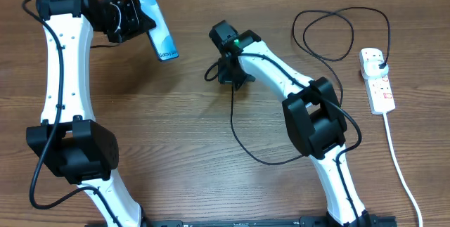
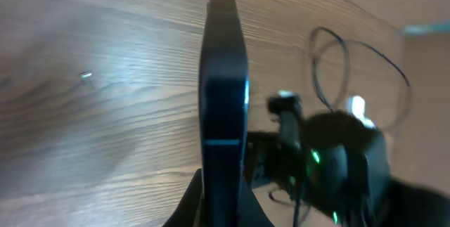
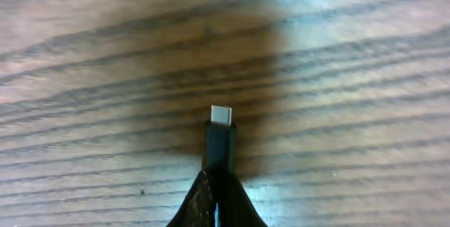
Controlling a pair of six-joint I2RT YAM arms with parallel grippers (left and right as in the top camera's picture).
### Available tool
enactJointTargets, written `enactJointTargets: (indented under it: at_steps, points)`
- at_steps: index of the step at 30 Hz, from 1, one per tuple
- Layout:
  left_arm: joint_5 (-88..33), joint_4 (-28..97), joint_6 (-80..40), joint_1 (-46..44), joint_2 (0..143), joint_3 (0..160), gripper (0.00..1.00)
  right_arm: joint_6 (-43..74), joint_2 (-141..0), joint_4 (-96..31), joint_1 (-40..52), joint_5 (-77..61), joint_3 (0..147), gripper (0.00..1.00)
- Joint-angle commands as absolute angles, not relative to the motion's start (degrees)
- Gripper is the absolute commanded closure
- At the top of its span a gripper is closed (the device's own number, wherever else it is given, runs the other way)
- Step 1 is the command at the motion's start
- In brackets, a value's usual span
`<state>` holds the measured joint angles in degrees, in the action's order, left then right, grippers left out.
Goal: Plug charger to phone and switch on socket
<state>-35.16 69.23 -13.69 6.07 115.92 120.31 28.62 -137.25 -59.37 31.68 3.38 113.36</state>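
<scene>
My left gripper [image 1: 140, 17] is shut on the phone [image 1: 160, 37] and holds it lifted and tilted at the back left, screen up. In the left wrist view the phone [image 2: 223, 86] shows edge-on between the fingers [image 2: 223, 209]. My right gripper [image 1: 232, 78] is shut on the charger's connector end, to the right of the phone and apart from it. The right wrist view shows the connector tip [image 3: 221, 117] sticking out beyond the fingers [image 3: 219, 197] above the wood. The black cable [image 1: 242, 139] loops across the table to the white plug [image 1: 378, 64] in the white socket [image 1: 377, 81].
The socket's thick white cord [image 1: 401, 164] runs toward the front right edge. Cable loops [image 1: 330, 34] lie behind the right arm. The wooden table [image 1: 176, 128] carries nothing else between the arms.
</scene>
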Motion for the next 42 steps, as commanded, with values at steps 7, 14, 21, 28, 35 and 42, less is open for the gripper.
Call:
enactJointTargets:
  at_steps: [7, 14, 21, 28, 35, 42]
  points:
    - [-75.9, 52.8, -2.0, 6.4, 116.0, 121.0, 0.96, 17.4, -116.6, -59.7, 27.7, -15.6, 115.6, 0.96]
    - [-87.1, 41.1, -9.3, 6.3, 116.0, 121.0, 0.96, 16.0, -107.2, -62.9, 32.1, -16.8, 115.6, 0.96]
    - [-85.8, 42.0, -9.3, 6.3, 116.0, 121.0, 0.96, 16.4, -106.3, -64.2, 37.4, -10.1, 115.6, 0.96]
    - [-68.8, 52.3, -5.0, 6.3, 116.0, 121.0, 0.96, 19.4, -103.7, -67.6, 37.6, -4.6, 115.5, 0.78]
    - [-42.1, 62.6, -11.1, 6.3, 116.0, 121.0, 0.96, 22.7, -106.5, -67.6, 38.8, -4.5, 104.4, 0.33]
    - [-36.6, 64.6, -14.2, 6.4, 116.0, 121.0, 0.96, 22.5, -114.3, -53.5, 46.6, -2.2, 90.3, 0.33]
